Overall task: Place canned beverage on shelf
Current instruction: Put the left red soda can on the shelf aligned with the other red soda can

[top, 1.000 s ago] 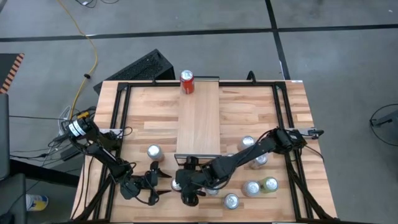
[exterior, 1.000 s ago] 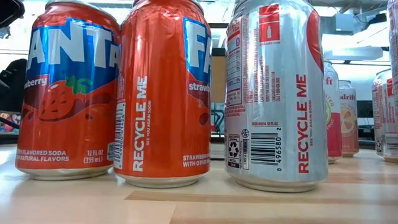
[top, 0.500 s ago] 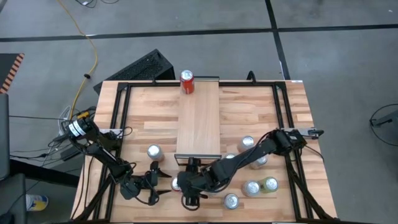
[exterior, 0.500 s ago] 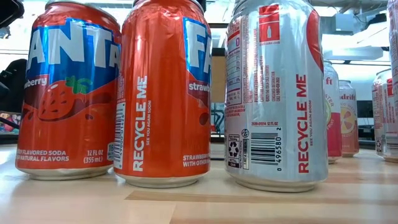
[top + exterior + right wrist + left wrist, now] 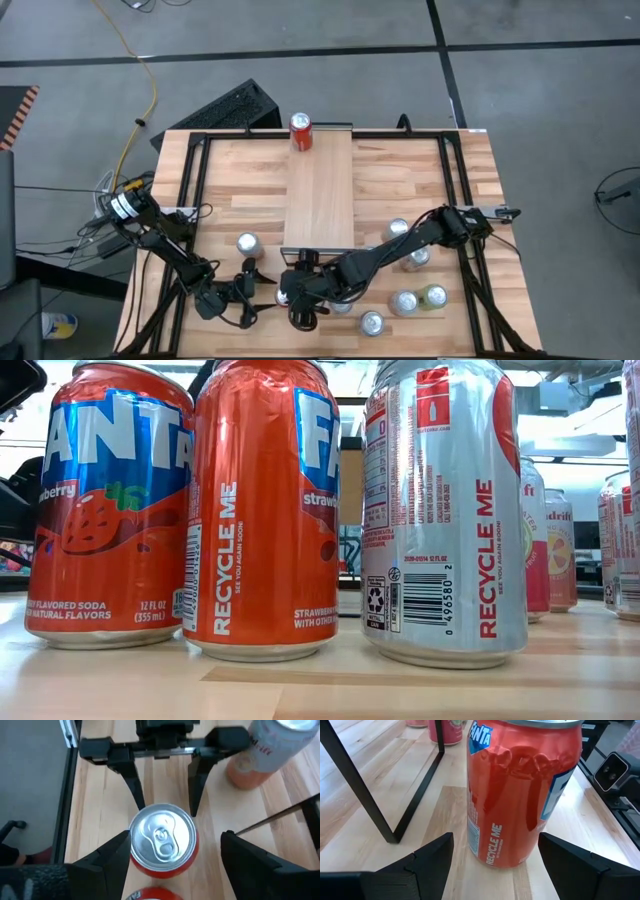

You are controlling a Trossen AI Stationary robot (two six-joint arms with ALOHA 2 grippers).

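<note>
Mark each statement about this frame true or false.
1. One soda can stands on the shelf. True.
2. The left tool is shut on a can. False: its fingers stand open either side of a Fanta can, with gaps.
3. The right tool straddles a pull-tab can from above. True.
4. The table cans lie on their sides. False: they stand upright.

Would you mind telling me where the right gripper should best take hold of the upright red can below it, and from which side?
Grip the red can across its smooth round wall just below the rim, coming straight down from above. It stands upright, lid up, and the right gripper already straddles it with fingers open on either side. The left gripper waits beside it, so a top approach probably stays clearest.
</note>
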